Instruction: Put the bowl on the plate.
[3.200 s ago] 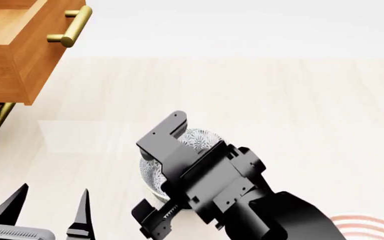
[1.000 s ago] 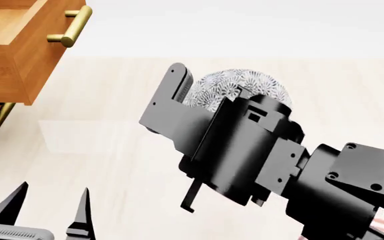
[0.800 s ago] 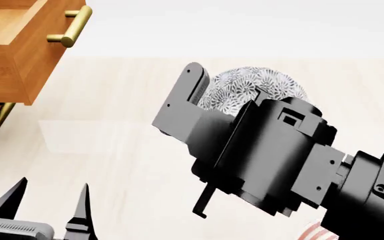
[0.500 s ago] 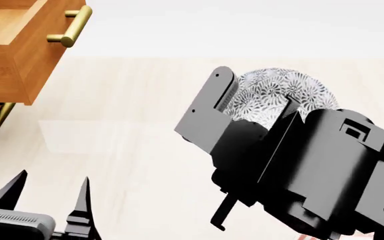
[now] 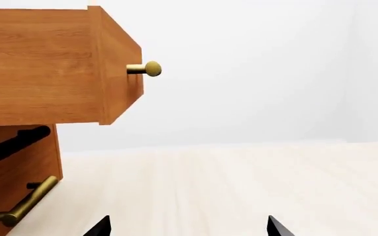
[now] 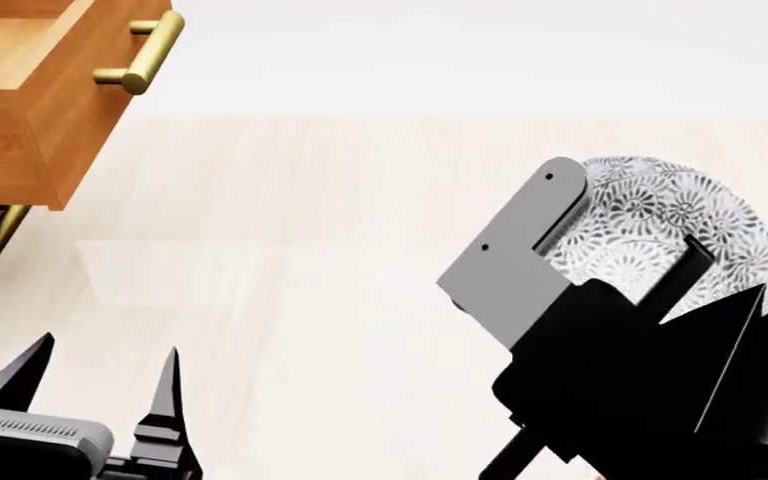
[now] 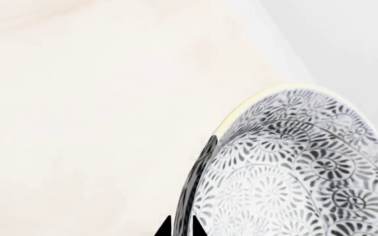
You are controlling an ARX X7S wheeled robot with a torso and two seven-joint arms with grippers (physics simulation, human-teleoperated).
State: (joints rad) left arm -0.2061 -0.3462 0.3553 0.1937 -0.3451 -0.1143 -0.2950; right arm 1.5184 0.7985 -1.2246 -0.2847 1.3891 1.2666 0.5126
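Note:
The bowl (image 6: 651, 240), small and deep with a fine grey-and-white floral pattern, hangs tilted above the pale table at the right of the head view. My right gripper (image 6: 620, 208) is shut on its wall, one finger outside and one inside. In the right wrist view the two dark fingertips pinch the bowl (image 7: 294, 172) just below its pale rim, with the right gripper (image 7: 181, 227) at the picture's edge. My left gripper (image 6: 107, 375) stands open and empty low at the left, and its tips frame bare table in the left wrist view (image 5: 187, 227). The plate is hidden.
A wooden cabinet stands at the far left with its upper drawer (image 6: 24, 90) pulled out, and the brass handle (image 6: 137, 55) sticks out toward the table. A lower brass handle (image 5: 21, 206) shows beneath the drawer (image 5: 45, 64). The pale tabletop (image 6: 357, 250) stretches between the arms.
My right gripper has lifted the bowl off the table and carried it to the right. The left gripper has stayed where it was.

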